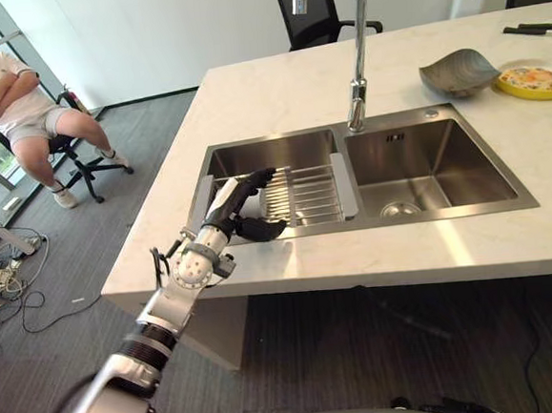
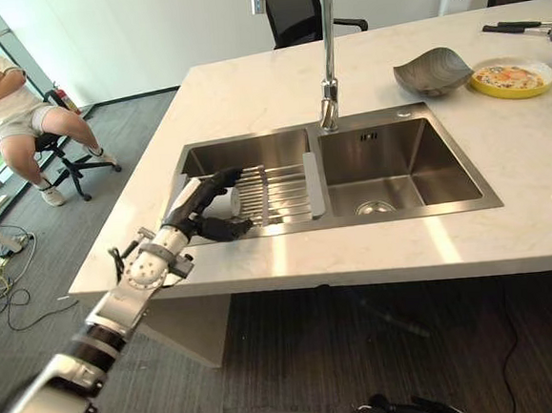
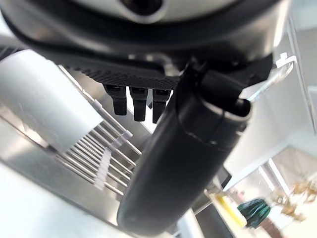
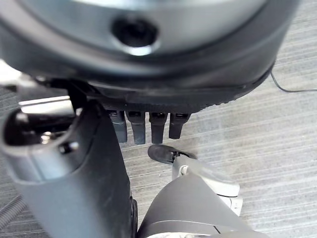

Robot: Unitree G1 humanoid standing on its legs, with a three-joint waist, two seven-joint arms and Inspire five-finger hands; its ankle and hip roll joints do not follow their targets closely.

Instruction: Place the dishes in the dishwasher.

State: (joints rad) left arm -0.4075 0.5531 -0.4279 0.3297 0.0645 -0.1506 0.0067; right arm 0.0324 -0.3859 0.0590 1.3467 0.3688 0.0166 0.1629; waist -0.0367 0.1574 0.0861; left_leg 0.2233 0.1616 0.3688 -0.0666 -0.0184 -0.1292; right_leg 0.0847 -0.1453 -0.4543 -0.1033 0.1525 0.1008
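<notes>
One white cup point(image 2: 236, 201) lies on the wire rack point(image 1: 299, 195) in the left sink basin point(image 1: 272, 154) — the left hand point(image 1: 243, 209), fingers loosely spread and empty, should wrap it gently. Right hand point(image 4: 74, 163) hangs loose, empty.

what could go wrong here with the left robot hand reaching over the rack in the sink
1. The left robot hand reaches with straight fingers over the wire rack in the left basin; fingers might catch between its bars.
2. A white object lies on the rack by the fingers; an uncentred grasp might knock it into the sink.
3. The grey bowl and yellow plate sit on the far right of the counter, probably a long stretch for this arm.
</notes>
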